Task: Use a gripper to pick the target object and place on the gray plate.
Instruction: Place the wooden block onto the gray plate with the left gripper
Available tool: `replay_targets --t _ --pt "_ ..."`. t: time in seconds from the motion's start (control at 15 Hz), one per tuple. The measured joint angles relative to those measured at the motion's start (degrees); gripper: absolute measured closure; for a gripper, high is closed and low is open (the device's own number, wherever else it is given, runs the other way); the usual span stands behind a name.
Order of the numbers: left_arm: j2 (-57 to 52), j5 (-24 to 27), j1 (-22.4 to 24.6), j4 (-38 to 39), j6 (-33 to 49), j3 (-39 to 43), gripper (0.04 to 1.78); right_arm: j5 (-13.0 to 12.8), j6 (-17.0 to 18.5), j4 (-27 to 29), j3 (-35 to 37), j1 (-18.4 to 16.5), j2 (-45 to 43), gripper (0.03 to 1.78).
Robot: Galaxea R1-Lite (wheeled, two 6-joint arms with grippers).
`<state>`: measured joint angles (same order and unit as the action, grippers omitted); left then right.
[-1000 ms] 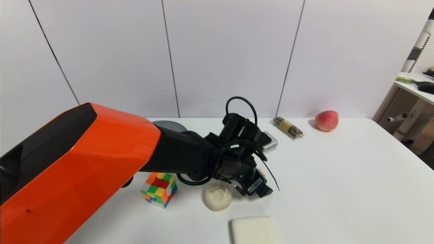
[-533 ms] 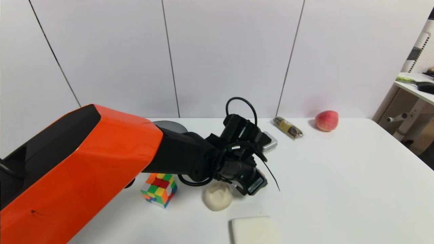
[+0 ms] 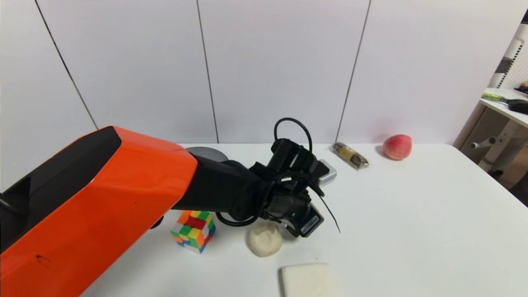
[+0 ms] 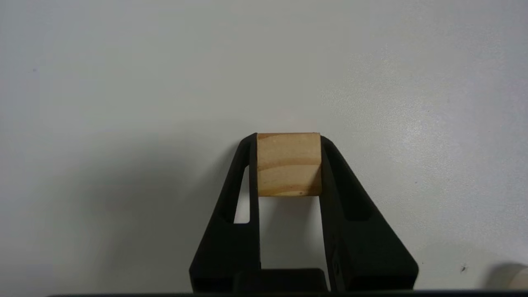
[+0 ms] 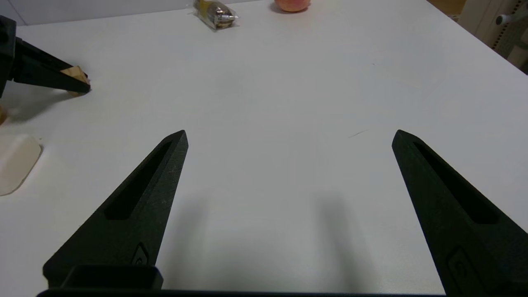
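Left gripper [image 4: 288, 138] low over white table [image 3: 412, 214], mid-scene, just right of beige dough lump [image 3: 265, 238]. Jaws clamped on small wooden cube [image 4: 288, 164]: cube sits between fingertips, one black finger flat against each side face, cube's far edge level with tips. In right wrist view, same cube [image 5: 74, 74] seen at jaw tips, close above table. Gray plate [image 3: 206, 153] far-left, mostly hidden behind orange arm. Right gripper [image 5: 288, 134] hovers over bare table near right, jaws wide apart, holding nothing. Puzzle cube [image 3: 194, 230] left of lump.
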<state>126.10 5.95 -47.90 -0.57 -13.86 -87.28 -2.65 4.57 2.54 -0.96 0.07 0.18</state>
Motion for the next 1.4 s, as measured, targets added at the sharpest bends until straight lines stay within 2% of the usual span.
replay_targets --t 0.27,0.47,0.67,1.07,1.27,1.4 --pt "-4.9 -1.2 0.9 0.1 -0.2 -0.2 1.39 0.0 0.1 0.0 0.0 0.0 0.0 0.1" --pt "-12.0 -6.5 3.7 -2.6 -0.2 -0.3 1.39 0.0 0.0 0.0 0.0 0.0 0.0 0.1" --pt "-20.3 -10.0 11.9 -6.6 -0.3 -0.3 1.39 0.0 0.0 0.0 0.0 0.0 0.0 0.1" --pt "-29.4 -10.3 31.3 -19.2 -0.5 0.4 1.39 0.0 0.0 0.0 0.0 0.0 0.0 0.1" --pt "-27.9 -10.3 34.8 -19.8 -0.2 1.8 1.39 0.1 0.0 0.0 0.0 0.0 0.0 0.1" --pt "-25.2 -8.3 35.8 -19.1 0.0 2.3 1.39 0.0 0.0 0.0 0.0 0.0 0.0 0.1"
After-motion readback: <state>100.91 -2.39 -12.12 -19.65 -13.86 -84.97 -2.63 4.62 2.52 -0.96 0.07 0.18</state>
